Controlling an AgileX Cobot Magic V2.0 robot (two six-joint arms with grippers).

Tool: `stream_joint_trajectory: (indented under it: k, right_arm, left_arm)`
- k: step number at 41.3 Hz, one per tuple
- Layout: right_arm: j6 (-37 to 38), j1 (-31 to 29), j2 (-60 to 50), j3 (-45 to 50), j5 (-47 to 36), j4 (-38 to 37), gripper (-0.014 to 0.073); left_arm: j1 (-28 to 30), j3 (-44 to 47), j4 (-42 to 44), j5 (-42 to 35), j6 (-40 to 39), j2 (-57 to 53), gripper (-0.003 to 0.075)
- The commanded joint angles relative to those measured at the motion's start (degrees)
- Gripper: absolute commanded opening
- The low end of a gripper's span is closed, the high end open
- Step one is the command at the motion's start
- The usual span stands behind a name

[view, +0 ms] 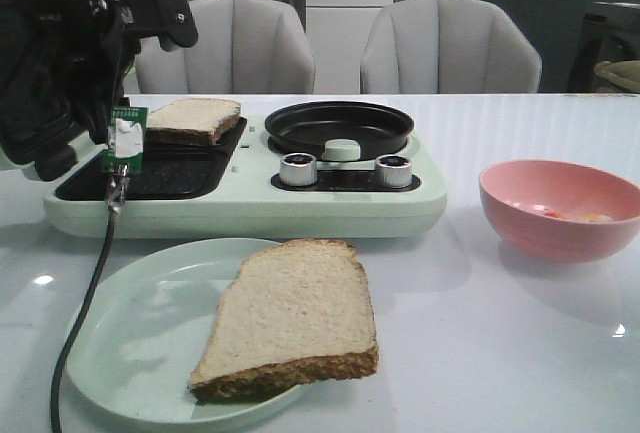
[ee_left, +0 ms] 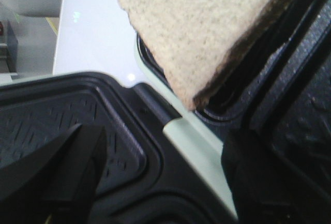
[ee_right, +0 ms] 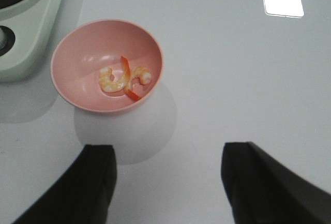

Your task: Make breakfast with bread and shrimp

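Front view: one thick tan wholemeal bread slice (view: 290, 321) lies on a pale green round plate (view: 140, 338); a second slice (view: 194, 120) rests on the mint-green cooker's black grill tray (view: 170, 175).
Left wrist: left gripper (ee_left: 160, 177) fingers spread, empty, above the tray.
Right wrist: right gripper (ee_right: 168, 182) fingers spread, empty; curled orange-white shrimp (ee_right: 124, 78) inside pink round bowl (ee_right: 77, 53).

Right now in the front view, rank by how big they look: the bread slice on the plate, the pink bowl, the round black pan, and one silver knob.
1. Bread slice on the plate, though nearest the camera.
2. Pink bowl.
3. Round black pan.
4. Silver knob.
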Motion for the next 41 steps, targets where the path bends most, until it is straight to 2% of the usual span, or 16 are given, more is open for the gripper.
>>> stream_joint_trajectory:
  k: [1, 9, 17, 21, 30, 41]
  right_arm:
    - [-0.21, -0.24, 0.02, -2.06, -3.75, -0.48, 0.0549]
    - [-0.21, -0.24, 0.02, -2.06, -3.75, -0.48, 0.0549]
    - [-0.21, -0.24, 0.02, -2.06, -3.75, -0.48, 0.0549]
    - [-0.21, -0.24, 0.02, -2.06, -3.75, -0.48, 0.0549]
    - [-0.21, -0.24, 0.02, -2.06, -3.75, -0.48, 0.0549]
    - [-0.21, -0.24, 0.02, -2.06, -3.75, -0.48, 0.0549]
  left_arm:
    - [-1.09, -1.48, -3.79, 2.32, 2.93, -6.67, 0.0524]
    - [-4.69, -1.48, -18.05, 7.71, 9.98, -15.51, 0.0524]
    - [-5.36, -1.48, -44.56, 11.72, 20.34, -26.24, 0.0521]
    - [-5.36, -1.38, -53.78, 14.48, 24.1, -31.04, 0.0521]
    - [-5.36, -0.56, -65.2, 18.98, 24.61, -39.77, 0.0521]
    - [-5.36, 9.38, -75.5, 18.6, 24.61, -49.9, 0.0521]
